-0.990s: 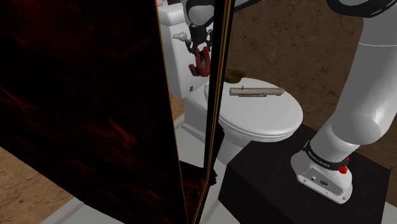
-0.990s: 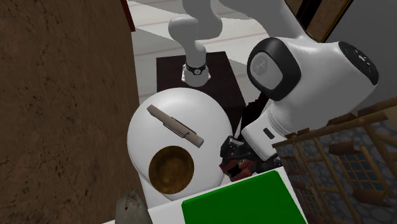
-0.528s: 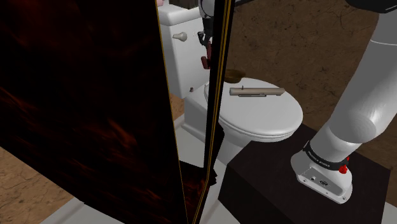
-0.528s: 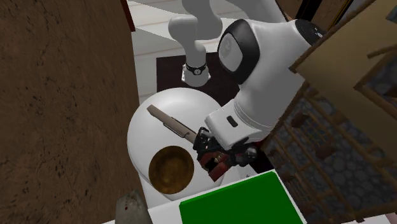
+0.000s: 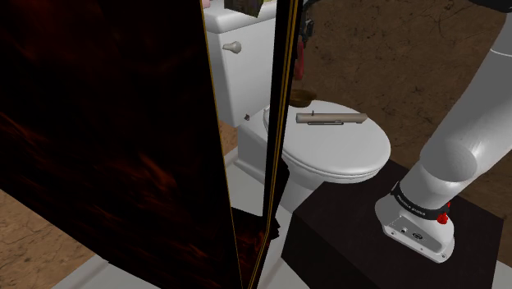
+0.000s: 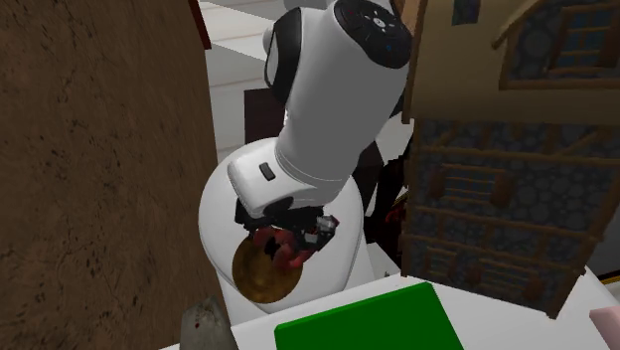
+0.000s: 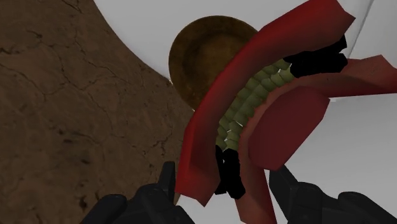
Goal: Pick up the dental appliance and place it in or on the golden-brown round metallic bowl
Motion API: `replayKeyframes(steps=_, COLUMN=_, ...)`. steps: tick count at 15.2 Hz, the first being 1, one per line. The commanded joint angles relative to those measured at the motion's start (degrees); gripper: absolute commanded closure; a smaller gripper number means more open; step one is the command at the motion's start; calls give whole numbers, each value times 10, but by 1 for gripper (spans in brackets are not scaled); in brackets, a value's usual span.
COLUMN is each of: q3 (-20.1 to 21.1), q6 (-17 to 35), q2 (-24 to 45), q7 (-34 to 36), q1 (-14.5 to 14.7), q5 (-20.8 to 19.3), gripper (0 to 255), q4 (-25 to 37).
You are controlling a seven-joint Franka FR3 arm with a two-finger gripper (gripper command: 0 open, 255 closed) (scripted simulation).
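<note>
My gripper [image 6: 290, 237] is shut on the dental appliance [image 6: 286, 249], a dark red denture with greenish teeth [image 7: 254, 105]. It hangs just above the golden-brown round bowl [image 6: 256, 285], which rests on the white toilet lid [image 6: 214, 214]. In the wrist view the bowl [image 7: 200, 57] lies straight beyond the appliance, and the black fingers [image 7: 162, 191] clasp the appliance's near end. In the shoulder view a red sliver of the appliance [image 5: 304, 49] shows past the edge of the dark panel, above the bowl's rim [image 5: 300, 97].
A brown stick-like object [image 5: 330, 118] lies across the toilet lid [image 5: 345, 152]. A tall dark panel [image 5: 123, 123] stands in the shoulder view's left half, with the toilet tank [image 5: 238, 61] behind it. In the second exterior view a green box [image 6: 363, 323] lies on the bowl's near side and a timbered house-like structure stands off to the right.
The arm swung the held appliance from beside the toilet lid to above the bowl. In the shoulder view the gripper rose and slipped behind the panel's edge.
</note>
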Motion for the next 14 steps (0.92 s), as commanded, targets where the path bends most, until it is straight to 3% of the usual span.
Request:
replayKeyframes(steps=1, q3=-12, q6=7, q2=-11, q7=-30, q1=-17, q5=6, gripper=255, q4=-7)
replayKeyframes(steps=3, q3=-24, q6=11, q2=-17, q7=-60, q1=-32, q5=11, gripper=255, q4=-7)
replayKeyframes(steps=14, q3=-27, q6=86, q2=-1, q7=-32, q1=-34, q5=-4, gripper=255, q4=-70)
